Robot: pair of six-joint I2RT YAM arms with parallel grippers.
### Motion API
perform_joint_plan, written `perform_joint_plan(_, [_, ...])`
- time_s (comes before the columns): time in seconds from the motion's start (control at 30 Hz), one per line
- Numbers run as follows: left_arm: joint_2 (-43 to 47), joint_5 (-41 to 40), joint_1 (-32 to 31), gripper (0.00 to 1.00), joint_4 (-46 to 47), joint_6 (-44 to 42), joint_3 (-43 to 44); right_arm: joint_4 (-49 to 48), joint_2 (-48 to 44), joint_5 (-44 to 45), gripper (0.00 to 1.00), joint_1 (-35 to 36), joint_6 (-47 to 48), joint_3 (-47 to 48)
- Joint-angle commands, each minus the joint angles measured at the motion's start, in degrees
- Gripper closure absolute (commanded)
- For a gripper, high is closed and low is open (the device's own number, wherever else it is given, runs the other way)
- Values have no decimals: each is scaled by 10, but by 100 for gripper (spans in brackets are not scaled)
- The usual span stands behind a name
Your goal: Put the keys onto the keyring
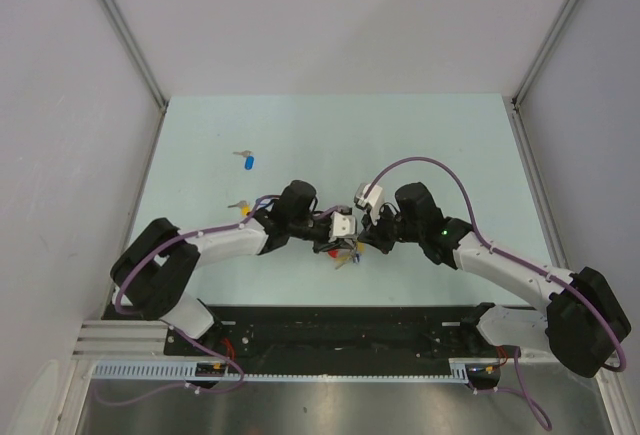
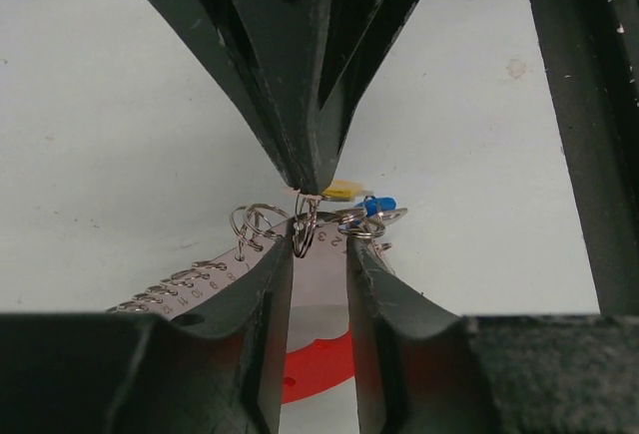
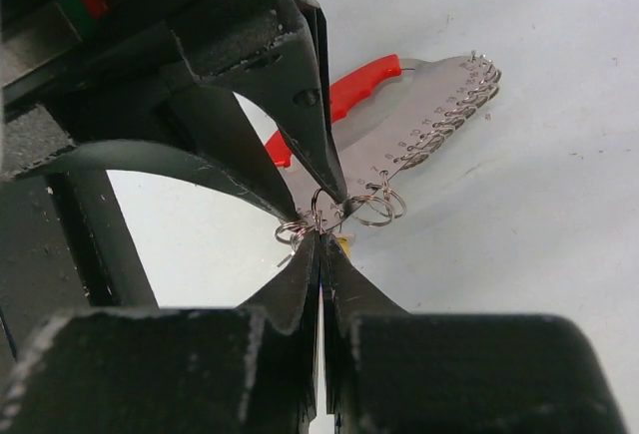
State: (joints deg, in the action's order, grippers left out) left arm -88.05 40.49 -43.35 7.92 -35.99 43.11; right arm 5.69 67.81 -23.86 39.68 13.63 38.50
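The keyring lies under both grippers, with its red arc (image 2: 321,366) and a silvery plate (image 3: 429,120) edged with small wire loops. My right gripper (image 3: 321,234) is shut on a small split ring (image 2: 305,226) at the plate's edge. My left gripper (image 2: 319,246) faces it, jaws a little apart, straddling that ring and the plate edge. A yellow-tagged key (image 2: 341,191) and a blue-tagged key (image 2: 379,205) lie close to the ring. In the top view the two grippers meet tip to tip over the keyring (image 1: 333,250).
A loose blue-tagged key (image 1: 248,161) lies at the back left of the pale green table (image 1: 450,145). Another key with a yellow tag (image 1: 240,208) rests beside the left forearm. White walls enclose the table on three sides.
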Motion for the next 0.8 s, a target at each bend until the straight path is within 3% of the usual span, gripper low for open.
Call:
perform_joint_plan(0.0, [-3,-5,-6,70,33,9,9,-21,-7,-1,100,3,-10,24])
perform_joint_plan(0.23, [-7,-5,-15,84,47,17,7,-24,0,2,100,3,-18,23])
perform_joint_plan(0.37, [-6,-12,-17,100,47,19,4,-18,1,14,100,2,-24,22])
perform_joint_plan(0.77, [36,-45,-20,100,93,57,-31,-23,-26,88,100,-31,-100,-15])
